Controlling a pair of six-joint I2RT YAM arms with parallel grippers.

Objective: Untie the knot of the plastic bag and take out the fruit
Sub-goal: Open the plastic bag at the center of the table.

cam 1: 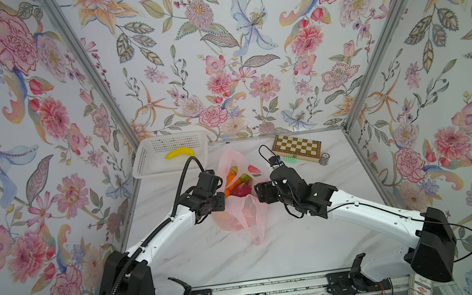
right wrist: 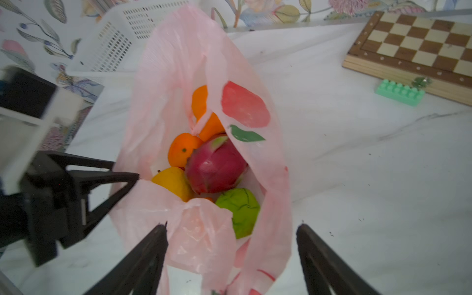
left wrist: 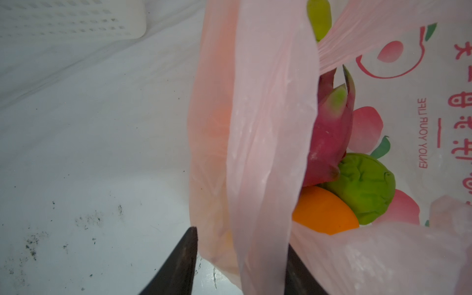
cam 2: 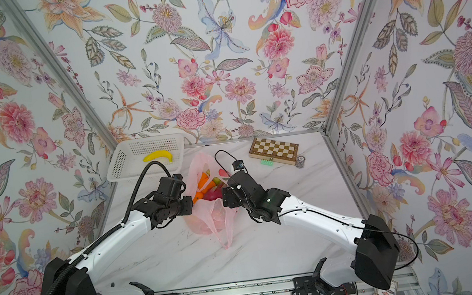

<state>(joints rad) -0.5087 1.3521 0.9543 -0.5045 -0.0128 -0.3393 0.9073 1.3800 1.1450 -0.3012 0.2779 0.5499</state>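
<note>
The plastic bag lies on the counter between the two arms, and both top views show its mouth gaping. Inside sits the fruit — a magenta dragon fruit in the middle, with an orange and a yellow fruit touching it. A green fruit sits just beside it.

The left tool is at the bag's rim on the robot's left, on the orange and yellow side. A fold of pink film runs between its fingers, which stand apart; I cannot tell whether they clamp it.

The right tool is released — its fingers spread wide, straddling the bag's near flap. The green fruit lies closest to it, and the tool touches none of the fruit.
</note>
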